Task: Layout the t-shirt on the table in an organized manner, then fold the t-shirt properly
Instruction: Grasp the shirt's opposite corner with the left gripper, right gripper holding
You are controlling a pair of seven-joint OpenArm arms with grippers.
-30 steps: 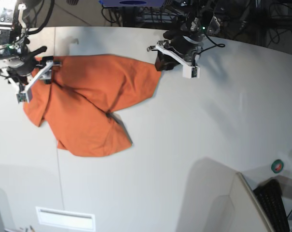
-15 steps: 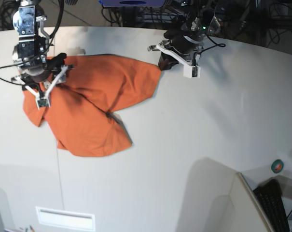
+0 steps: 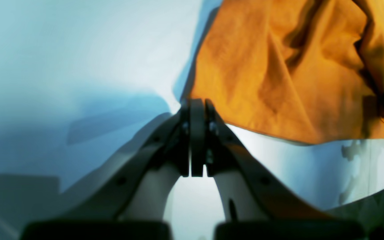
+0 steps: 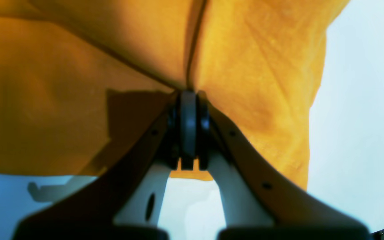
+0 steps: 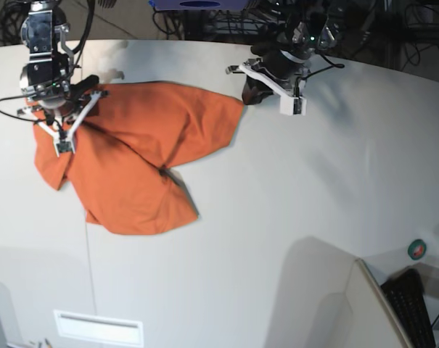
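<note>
The orange t-shirt (image 5: 143, 156) lies crumpled on the left half of the white table (image 5: 299, 188), with folds running across it. My right gripper (image 5: 51, 114) sits at the shirt's upper-left end. In the right wrist view the right gripper (image 4: 188, 95) is shut on a pinched fold of the t-shirt (image 4: 62, 100), and orange cloth shows between its fingers. My left gripper (image 5: 248, 96) is at the shirt's far right corner. In the left wrist view the left gripper (image 3: 197, 103) is shut, tips meeting the corner of the t-shirt (image 3: 278, 73).
A green and red tape roll (image 5: 417, 249) and a black keyboard (image 5: 411, 308) sit at the lower right beside a small angled white panel (image 5: 368, 315). A white slot plate (image 5: 99, 328) lies near the front edge. Cables hang behind the table's curved far edge.
My right arm moved from the table's left edge over the shirt's upper-left end and its gripper closed on the cloth. The left gripper closed fully at the right corner.
</note>
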